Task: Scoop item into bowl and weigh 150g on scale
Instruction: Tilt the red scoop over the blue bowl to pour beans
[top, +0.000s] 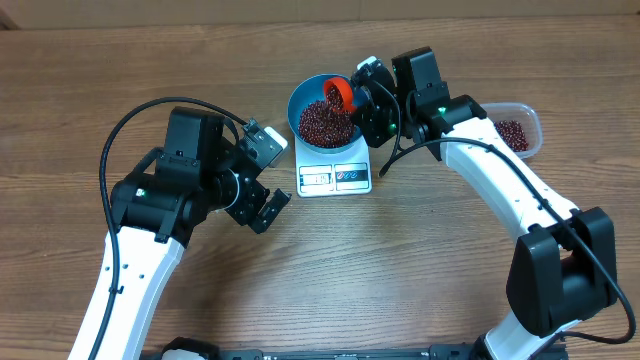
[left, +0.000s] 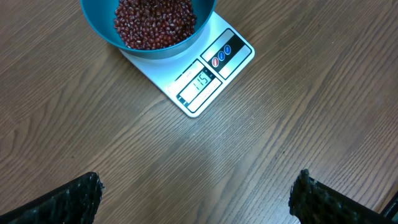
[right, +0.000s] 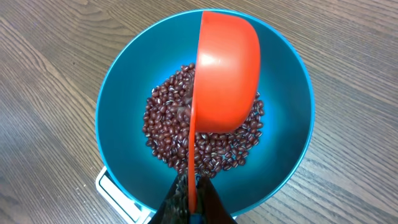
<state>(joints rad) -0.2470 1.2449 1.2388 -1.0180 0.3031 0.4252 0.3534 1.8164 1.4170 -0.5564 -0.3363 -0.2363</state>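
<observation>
Wooden table (top: 420, 260) carries the scale (top: 335, 178) and blue bowl (top: 303, 95) of beans (right: 165, 124). The right gripper (right: 189, 199), clamped on the handle of the red scoop (right: 227, 74), holds it tipped directly over the bowl. The left gripper (top: 268, 210) gapes empty beside the scale.

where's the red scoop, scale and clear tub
red scoop (right: 227, 74), right wrist view, its rounded back
scale (left: 200, 84), left wrist view, its display window
clear tub (top: 534, 118), overhead view, its right rim
</observation>
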